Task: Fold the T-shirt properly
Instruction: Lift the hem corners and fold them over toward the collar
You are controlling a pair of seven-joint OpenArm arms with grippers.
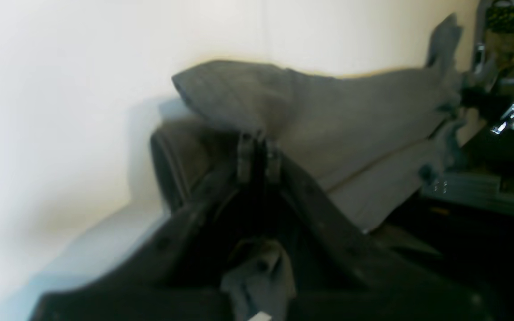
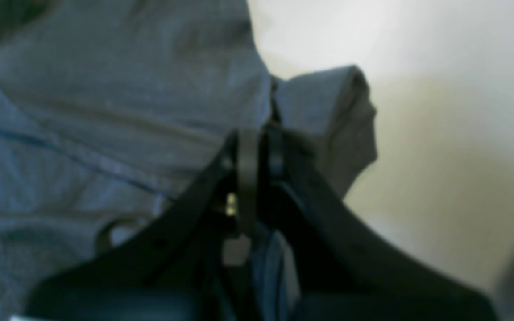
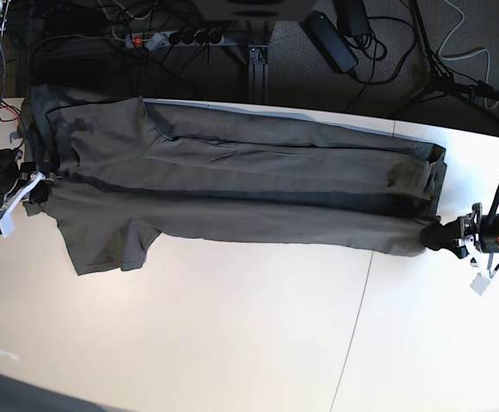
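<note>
The dark olive-grey T-shirt [image 3: 232,184] is stretched in a long folded band across the white table, one short sleeve [image 3: 112,245] hanging toward the front at the left. On the right of the base view, my left gripper [image 3: 435,235] is shut on the shirt's end. The left wrist view shows its fingertips [image 1: 259,154] pinching a fold of the T-shirt [image 1: 337,120]. At the left of the base view my right gripper [image 3: 39,183] is shut on the other end. In the right wrist view its jaws [image 2: 259,151] clamp the T-shirt [image 2: 105,116].
The white table [image 3: 232,326] has a thin seam [image 3: 356,318] running front to back on the right. Behind its back edge lie a power strip [image 3: 176,38], cables and a black adapter [image 3: 331,39] on the dark floor. Metal stands flank both sides.
</note>
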